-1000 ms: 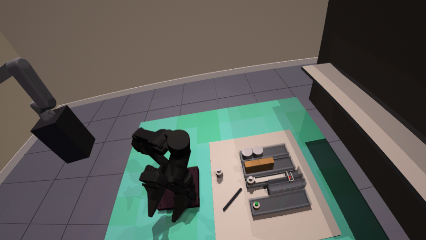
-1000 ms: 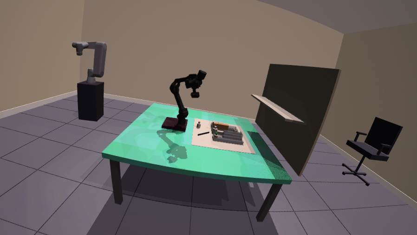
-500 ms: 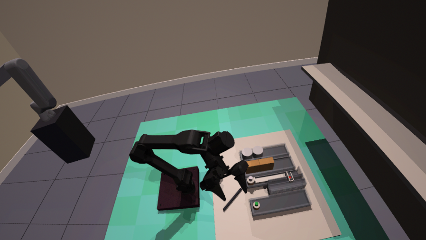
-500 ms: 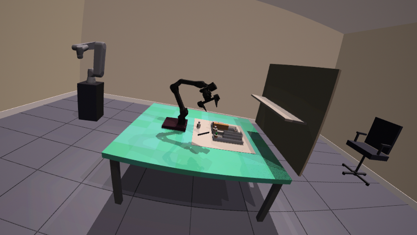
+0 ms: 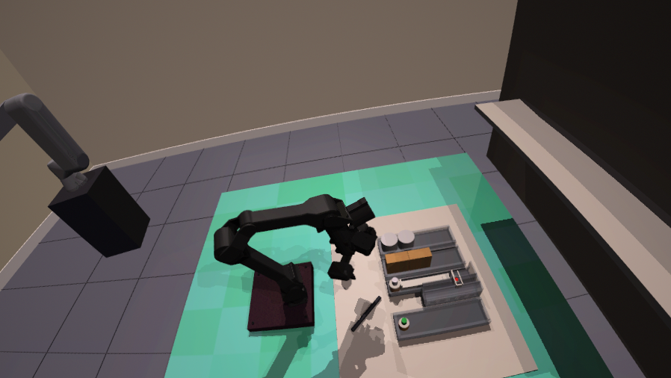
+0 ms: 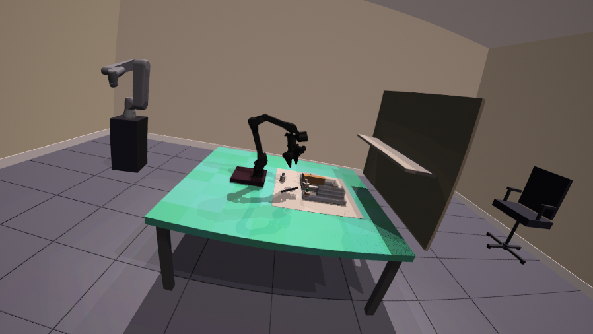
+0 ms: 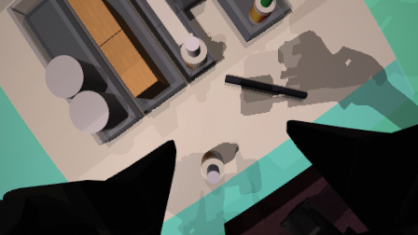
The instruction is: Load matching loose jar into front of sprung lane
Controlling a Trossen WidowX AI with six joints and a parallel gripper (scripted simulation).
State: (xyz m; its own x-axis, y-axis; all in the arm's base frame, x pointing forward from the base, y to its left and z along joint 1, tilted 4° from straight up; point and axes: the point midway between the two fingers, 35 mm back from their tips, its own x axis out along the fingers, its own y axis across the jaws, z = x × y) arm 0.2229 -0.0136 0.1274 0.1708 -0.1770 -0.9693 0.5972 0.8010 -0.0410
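The loose jar (image 6: 282, 177) (image 7: 213, 168) stands upright on the pale mat, with a pale lid and an orange-brown label edge. The arm covers it in the top view. A similar pale-lidded jar (image 5: 394, 284) (image 6: 306, 182) (image 7: 193, 53) stands at the front end of the sprung lane (image 5: 399, 296) (image 7: 203, 70). A long white strip (image 5: 424, 280) (image 7: 168, 20) runs behind it. The pusher plate cannot be made out. My gripper (image 6: 292, 164) (image 7: 230, 135) is wide open and empty, pointing down above the loose jar, which shows between and below the fingertips in the wrist view.
A green-lidded jar (image 5: 403, 323) (image 6: 307, 192) (image 7: 262, 11) stands in a separate tray. A black rod (image 5: 366, 313) (image 6: 289, 189) (image 7: 266, 87) lies in front of the lanes. Orange blocks (image 5: 408, 259) (image 7: 117, 47) and two pale-topped cylinders (image 5: 388, 241) (image 7: 89, 112) occupy neighbouring lanes.
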